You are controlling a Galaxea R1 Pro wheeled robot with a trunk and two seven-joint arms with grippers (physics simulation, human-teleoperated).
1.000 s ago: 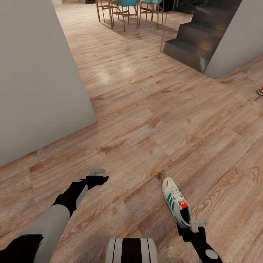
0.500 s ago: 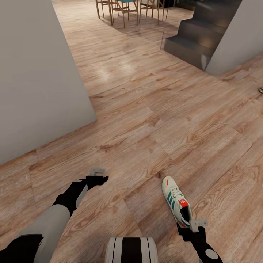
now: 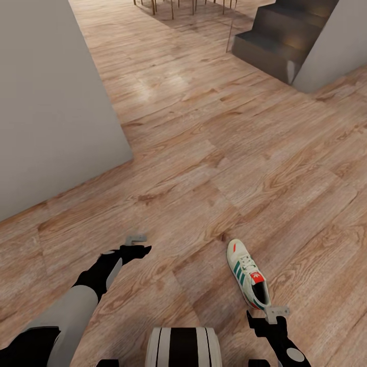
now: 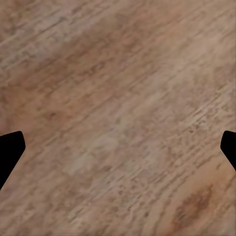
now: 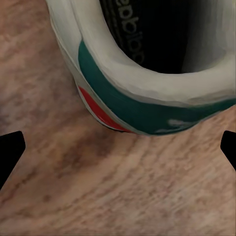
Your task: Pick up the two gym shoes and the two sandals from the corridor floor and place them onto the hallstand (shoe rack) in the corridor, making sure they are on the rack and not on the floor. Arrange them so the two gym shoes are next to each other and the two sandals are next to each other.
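The right hand point(image 3: 271, 312) hangs low over the corridor floor point(image 3: 214, 153) with its fingers spread wide and nothing between them; in the right wrist view the two dark fingertips point(image 5: 11, 150) sit at opposite edges, well apart. Just ahead of that hand lies one gym shoe point(image 3: 248, 275), upright on its sole, its heel nearest the hand and its toe pointing away and a little to the left. The right wrist view brings out what the head view cannot: the shoe's heel point(image 5: 147, 93) close up, with its teal collar band, a red patch beneath it and the dark opening with printed lettering inside, resting on the wood planks and not touched by either fingertip. The left hand point(image 3: 137, 243) is held out over bare planks, well apart from the shoe, and it too is wide and empty. Farther off stand a grey wall corner point(image 3: 56, 102) at left and dark steps point(image 3: 285, 35) at upper right.
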